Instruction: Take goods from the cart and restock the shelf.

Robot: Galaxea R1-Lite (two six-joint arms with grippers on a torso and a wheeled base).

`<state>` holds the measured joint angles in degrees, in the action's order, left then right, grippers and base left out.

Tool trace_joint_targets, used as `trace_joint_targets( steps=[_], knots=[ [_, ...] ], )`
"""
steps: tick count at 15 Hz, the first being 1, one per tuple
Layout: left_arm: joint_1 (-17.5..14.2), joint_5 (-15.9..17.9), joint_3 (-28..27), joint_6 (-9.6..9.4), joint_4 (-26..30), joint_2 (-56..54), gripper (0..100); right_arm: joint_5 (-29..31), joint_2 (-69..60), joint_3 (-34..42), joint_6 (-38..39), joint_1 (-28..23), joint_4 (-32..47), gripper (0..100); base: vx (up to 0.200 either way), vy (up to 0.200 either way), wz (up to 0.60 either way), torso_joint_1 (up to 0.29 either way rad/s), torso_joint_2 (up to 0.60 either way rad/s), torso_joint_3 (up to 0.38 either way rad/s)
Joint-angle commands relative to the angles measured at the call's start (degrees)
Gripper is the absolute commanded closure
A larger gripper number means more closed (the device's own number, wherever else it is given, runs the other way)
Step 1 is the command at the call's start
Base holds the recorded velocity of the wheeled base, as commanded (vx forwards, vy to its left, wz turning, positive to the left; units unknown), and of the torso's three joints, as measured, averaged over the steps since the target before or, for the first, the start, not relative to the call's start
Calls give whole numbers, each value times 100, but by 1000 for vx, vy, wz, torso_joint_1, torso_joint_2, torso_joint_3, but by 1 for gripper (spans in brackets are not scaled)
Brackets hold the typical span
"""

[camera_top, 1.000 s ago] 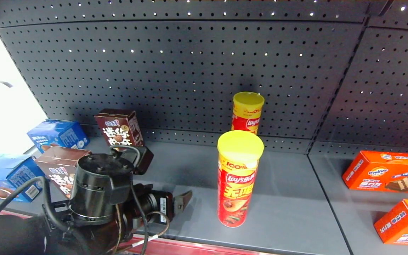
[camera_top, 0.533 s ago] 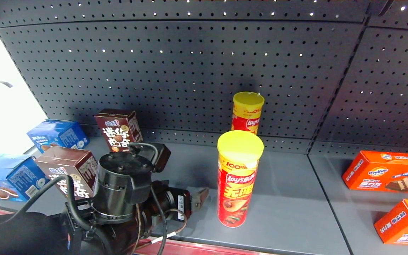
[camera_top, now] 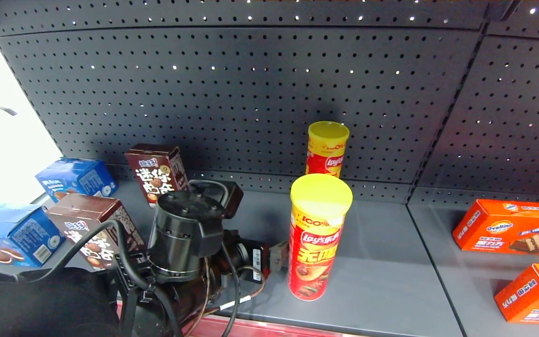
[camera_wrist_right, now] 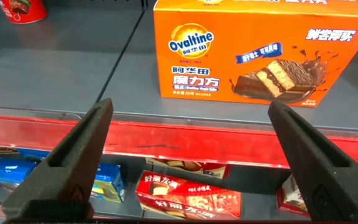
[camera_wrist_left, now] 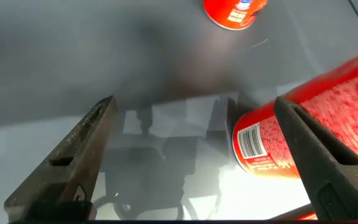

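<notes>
The right gripper [camera_wrist_right: 191,104] holds its dark wedge fingers wide apart before a glossy orange carton [camera_wrist_right: 253,53]. The left gripper [camera_wrist_left: 193,102], fingers spread, sits low on the matte grey shelf [camera_top: 382,276], just left of the near cylindrical, yellow-lidded chip can [camera_top: 318,236]. A second can [camera_top: 327,149] stands upright by the perforated back panel [camera_top: 251,93].

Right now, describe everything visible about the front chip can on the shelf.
The front chip can is a tall red tube with a yellow upper band and a flat yellow lid, cardboard by its look, with a barcode near its base. It stands closed and roughly upright near the front of the grey shelf, ahead of a second can. The open left gripper is at its lower side, one finger apparently against it.
</notes>
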<state>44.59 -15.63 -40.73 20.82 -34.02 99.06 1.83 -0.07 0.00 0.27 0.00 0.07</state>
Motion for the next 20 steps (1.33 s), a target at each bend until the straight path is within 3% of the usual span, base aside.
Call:
trace_joint_targets(
  steps=[1, 20],
  knots=[
    [58, -2, -102, -26, 1, 52, 0, 2, 7, 0, 0, 0, 1, 0, 0, 0, 0, 0, 0, 0],
    [155, -81, 171, -26, 27, 34, 0, 2, 7, 0, 0, 0, 1, 0, 0, 0, 0, 0, 0, 0]
  ],
)
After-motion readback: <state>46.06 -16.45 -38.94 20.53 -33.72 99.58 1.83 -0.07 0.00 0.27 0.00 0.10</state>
